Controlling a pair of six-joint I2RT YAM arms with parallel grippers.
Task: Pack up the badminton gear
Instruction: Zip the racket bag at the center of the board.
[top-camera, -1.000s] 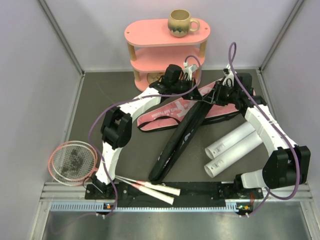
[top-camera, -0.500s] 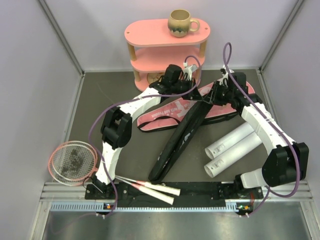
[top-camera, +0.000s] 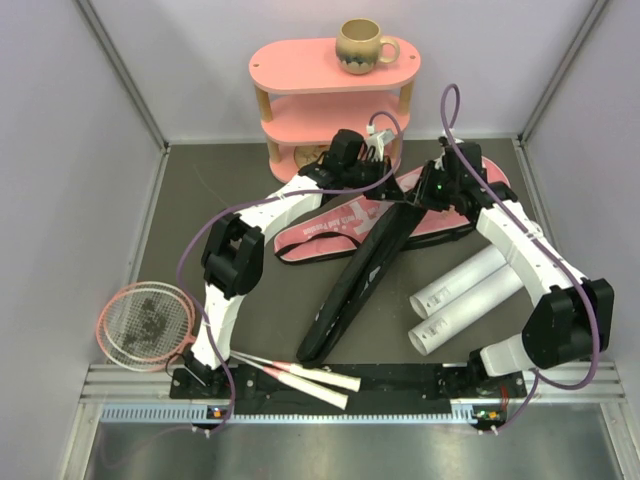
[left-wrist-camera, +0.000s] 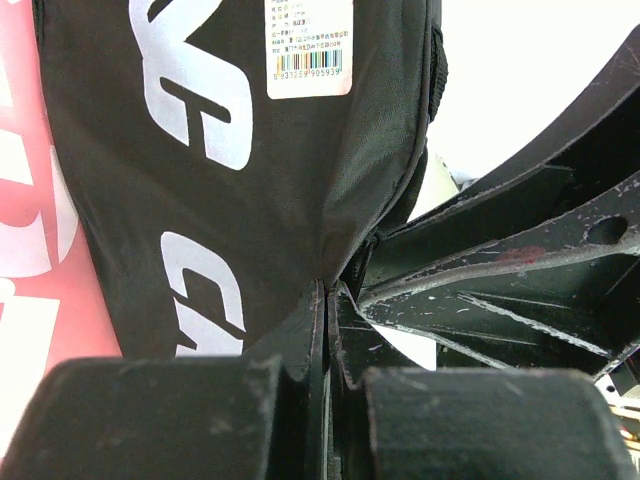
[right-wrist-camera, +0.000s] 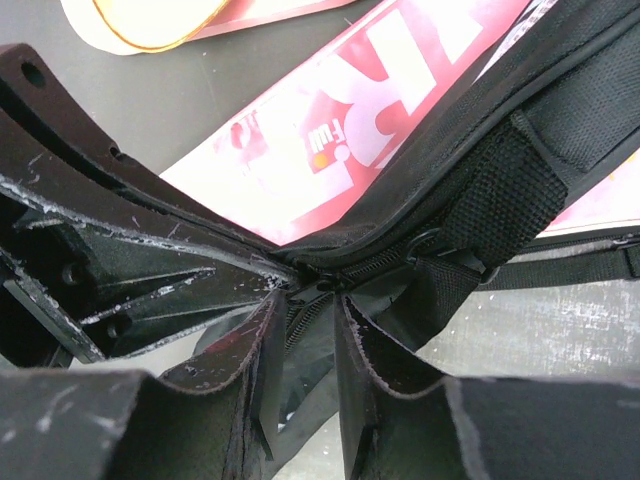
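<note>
The black racket bag (top-camera: 350, 280) lies slanted across the pink racket bag (top-camera: 320, 232). My left gripper (top-camera: 390, 186) is shut, pinching the black bag's (left-wrist-camera: 250, 150) top edge at its fingertips (left-wrist-camera: 330, 292). From the opposite side comes my right gripper (top-camera: 418, 197). It is narrowly open (right-wrist-camera: 308, 300), its fingers astride the black bag's zipper edge, with the zipper pull (right-wrist-camera: 322, 284) just at the tips. The pink bag (right-wrist-camera: 340, 130) shows beneath. Two white tubes (top-camera: 470, 278) lie at the right. A pink-framed racket head (top-camera: 145, 322) sits at the left, with white handles (top-camera: 310, 378) along the near edge.
A pink three-tier shelf (top-camera: 335, 70) stands at the back, close behind both grippers, with a beige mug (top-camera: 362, 45) on top. Grey walls close in the left, right and back sides. The arms' black base rail (top-camera: 400, 378) runs along the near edge.
My right gripper has shifted left toward the black bag's top end and its jaws have narrowed. The left gripper and both bags have stayed put.
</note>
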